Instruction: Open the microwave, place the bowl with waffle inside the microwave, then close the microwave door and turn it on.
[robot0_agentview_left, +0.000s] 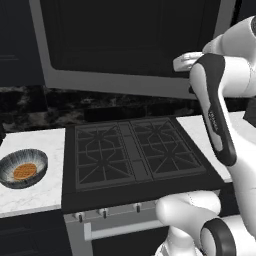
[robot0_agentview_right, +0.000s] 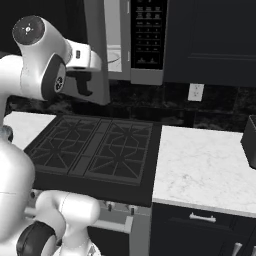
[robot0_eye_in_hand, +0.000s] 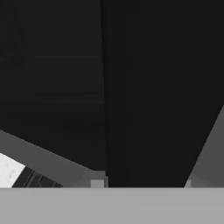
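Observation:
The microwave door (robot0_agentview_left: 130, 35) stands swung open, a wide dark glass panel in a grey frame. In the right base view the door (robot0_agentview_right: 97, 55) is edge-on, with the microwave (robot0_agentview_right: 116, 55) cavity and its black keypad (robot0_agentview_right: 147, 35) behind it. My gripper (robot0_agentview_right: 83, 84) is on the door's outer side at its free edge. In the hand view the gripper (robot0_eye_in_hand: 143, 183) has its tips on either side of the dark vertical handle (robot0_eye_in_hand: 144, 109), closed on it. The streaked bowl (robot0_agentview_left: 9, 167) with the waffle (robot0_agentview_left: 25, 171) sits on the left counter, far from the gripper.
A black four-burner stove (robot0_agentview_left: 130, 150) lies below the microwave. White marble counter runs on its left (robot0_agentview_left: 30, 195) and right (robot0_agentview_right: 205, 165). A dark box (robot0_agentview_right: 250, 140) stands at the far right of the counter, and a wall outlet (robot0_agentview_right: 195, 91) is on the backsplash.

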